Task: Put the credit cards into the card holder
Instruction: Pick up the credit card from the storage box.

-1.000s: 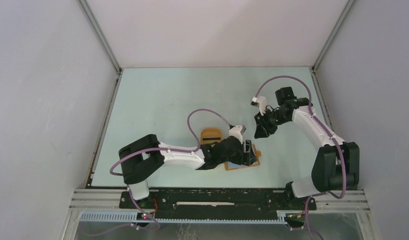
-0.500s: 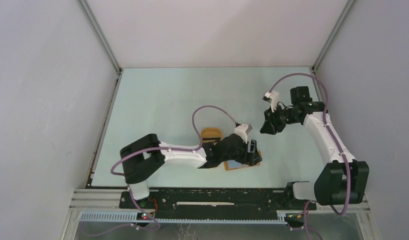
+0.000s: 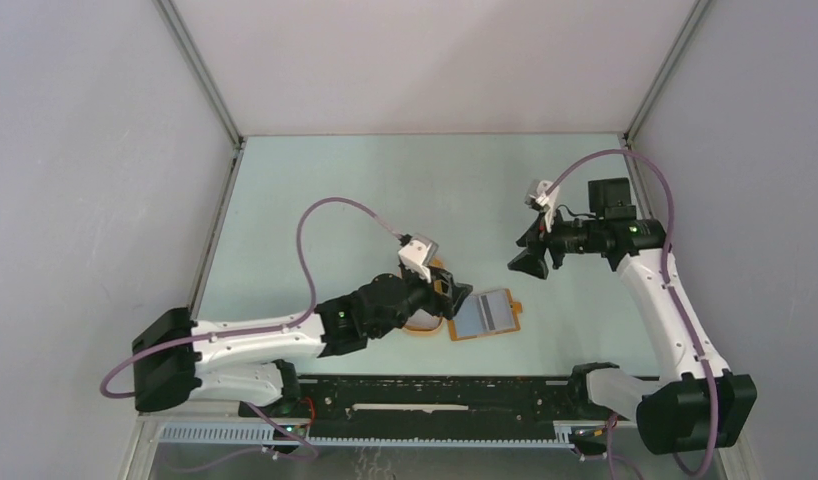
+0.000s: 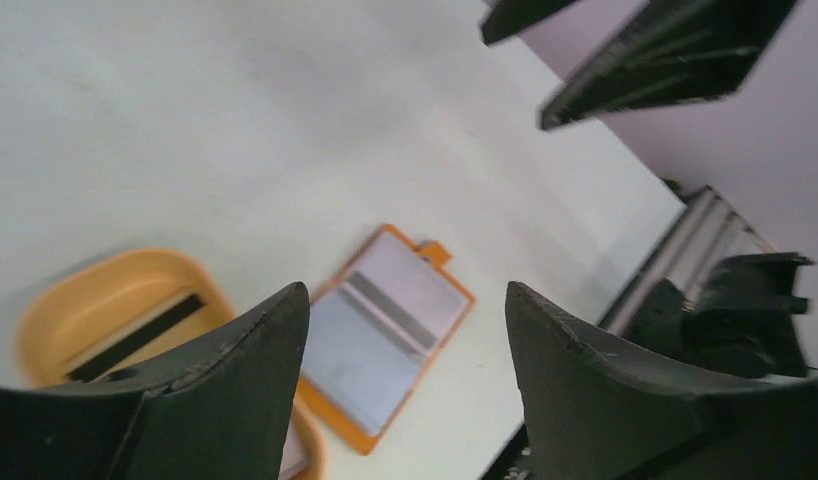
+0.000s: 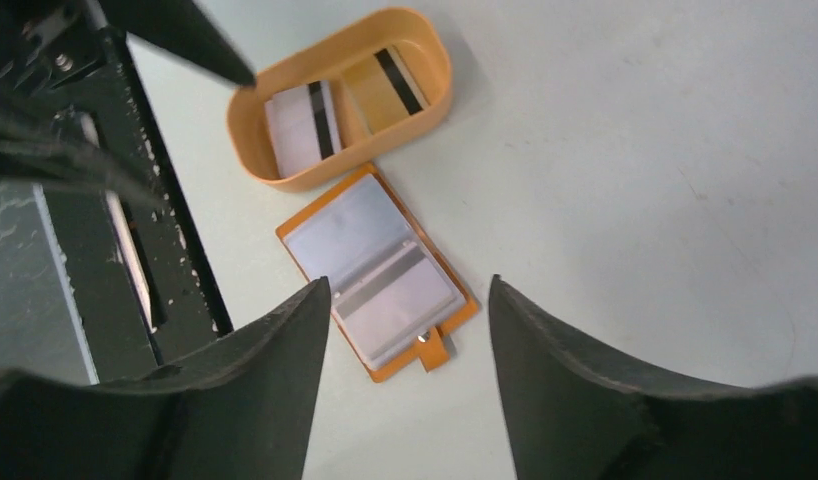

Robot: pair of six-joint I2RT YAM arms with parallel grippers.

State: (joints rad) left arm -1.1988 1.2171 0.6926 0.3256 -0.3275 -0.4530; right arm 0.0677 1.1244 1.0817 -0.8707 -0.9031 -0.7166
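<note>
From my station I count one card holder (image 5: 370, 270) and one oval tray (image 5: 320, 175). The tray holds two cards: a white credit card (image 5: 305, 125) and a tan credit card (image 5: 370, 88). Two hands, the left hand (image 4: 405, 290) and the right hand (image 5: 407, 283), over one bench (image 3: 335, 200).

soft, bright, even light fills all three views, with no glare on the pale bench (image 3: 385, 190). the overhead view is sharp. in the wrist views the left fingers (image 4: 215, 400) and right fingers (image 5: 255, 400) loom dark and out of focus, and the left view is hazy throughout. the tray (image 5: 305, 178) casts a faint, soft-edged shadow.
</note>
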